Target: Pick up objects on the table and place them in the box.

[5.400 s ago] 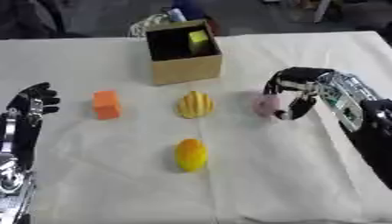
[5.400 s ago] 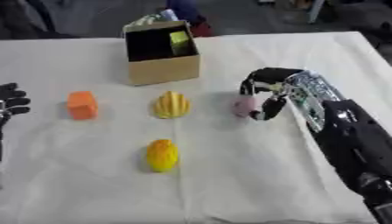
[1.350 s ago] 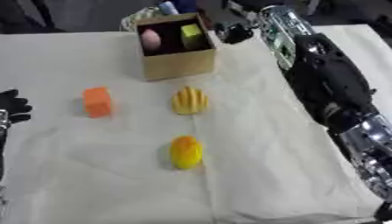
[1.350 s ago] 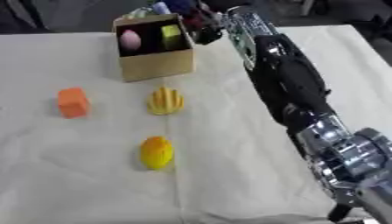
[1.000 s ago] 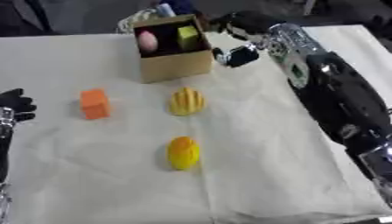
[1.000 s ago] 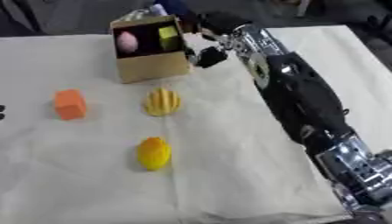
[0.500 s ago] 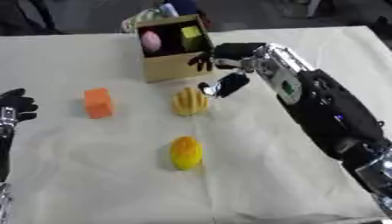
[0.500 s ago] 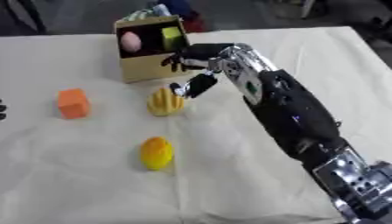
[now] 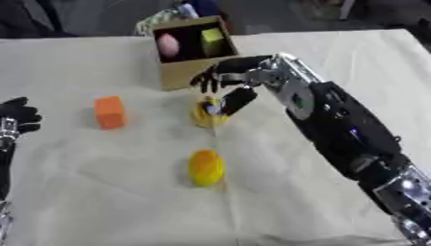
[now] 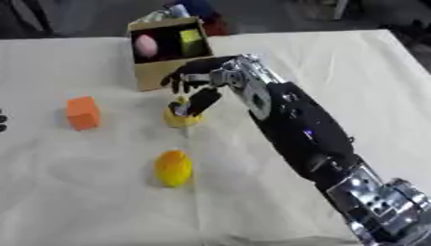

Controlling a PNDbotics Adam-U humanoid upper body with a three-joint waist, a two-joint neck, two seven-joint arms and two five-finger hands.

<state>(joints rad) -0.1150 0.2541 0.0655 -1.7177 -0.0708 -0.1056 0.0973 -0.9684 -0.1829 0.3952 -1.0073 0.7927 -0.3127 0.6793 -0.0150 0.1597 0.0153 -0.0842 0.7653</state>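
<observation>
Right hand (image 9: 225, 82): fingers spread apart, over the ribbed yellow object (image 9: 205, 112), thumb touching its top, just in front of the cardboard box (image 9: 186, 73). Box holds a pink egg-shaped object (image 9: 168, 44) and a yellow-green block (image 9: 210, 36). Left hand (image 9: 19, 114): open, at the left edge.

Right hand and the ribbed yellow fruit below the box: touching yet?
Cannot tell. In both eye views the right hand overlaps the ribbed yellow fruit, its thumb lying over the fruit's right side, but neither view shows plain contact or a gap.
</observation>
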